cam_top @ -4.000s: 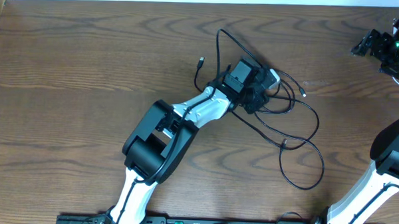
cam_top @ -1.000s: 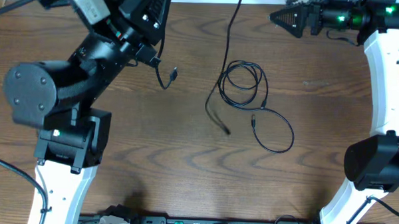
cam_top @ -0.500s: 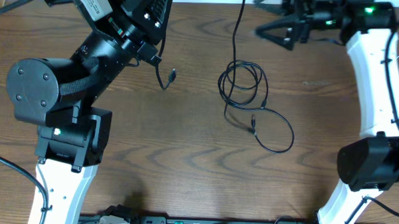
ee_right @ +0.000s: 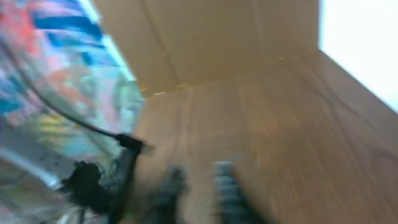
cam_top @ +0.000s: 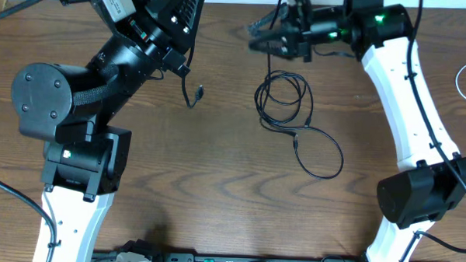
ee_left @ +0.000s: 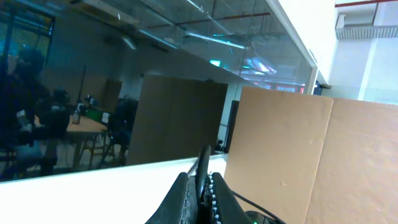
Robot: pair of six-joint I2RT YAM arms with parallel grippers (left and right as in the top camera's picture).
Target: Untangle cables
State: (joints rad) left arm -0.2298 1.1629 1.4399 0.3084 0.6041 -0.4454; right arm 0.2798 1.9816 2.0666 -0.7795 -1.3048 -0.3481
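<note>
Dark wood-grain table fills the overhead view, and right in the middle of it sits the coiled black cable, looped over itself with one wider loop trailing off toward the robot's side. From the coil's far-left edge a black strand climbs to the far table edge; whether it belongs to the coil I cannot tell. Left of the coil and well apart from it, the left arm is raised high off the table, and the wrist view shows the left gripper with its fingers pressed together on a thin dark line, pointing out at the room and a cardboard wall. Below it, left of the coil, a hanging black cable dangles with its small plug end above the wood. Just beyond the coil, the right gripper reaches in over the table, badly blurred; its two fingers look parted with the black strand between them. Far to the coil's right, at the picture's edge, lies the white cable.
</note>
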